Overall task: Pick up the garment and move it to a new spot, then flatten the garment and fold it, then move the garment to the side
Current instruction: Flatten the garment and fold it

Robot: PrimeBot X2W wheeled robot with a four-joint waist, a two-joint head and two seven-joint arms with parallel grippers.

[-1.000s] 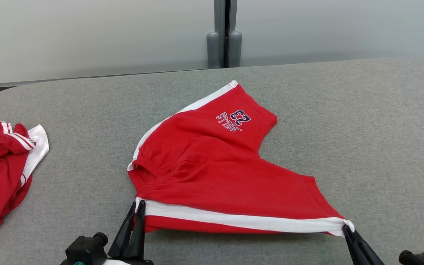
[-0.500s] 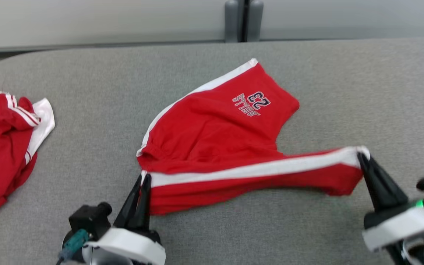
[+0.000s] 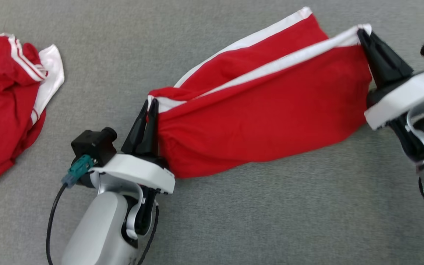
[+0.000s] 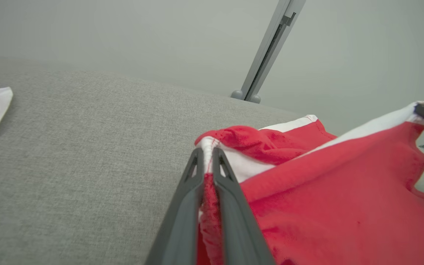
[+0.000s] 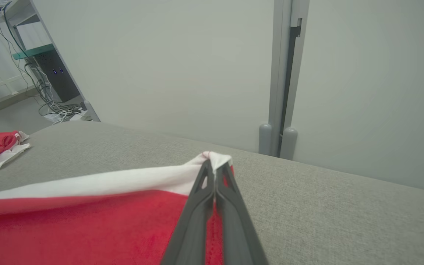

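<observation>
Nearest the counter's (image 3: 278, 228) front edge, the pale left forearm rises at a slant toward the far side. The left gripper (image 3: 151, 105) has its jaws closed on the white-striped corner of the red garment (image 3: 263, 110), which lies mid-counter, angled toward the far right corner. From that pinch the striped edge runs taut and lifted to the right gripper (image 3: 362, 34), which reaches in from the right edge with its wrist bent inward and its jaws clamped on the opposite striped corner. Red cloth sags from the held edge down to the counter on the near side. Beyond it, the garment's other white stripe rests flat on the surface. This looks like mid-fold: spreading seems finished and one half is being carried over the other. Laying it down, letting go and shifting it aside remain. A second red-and-white garment (image 3: 6, 95) lies crumpled by the left edge.
</observation>
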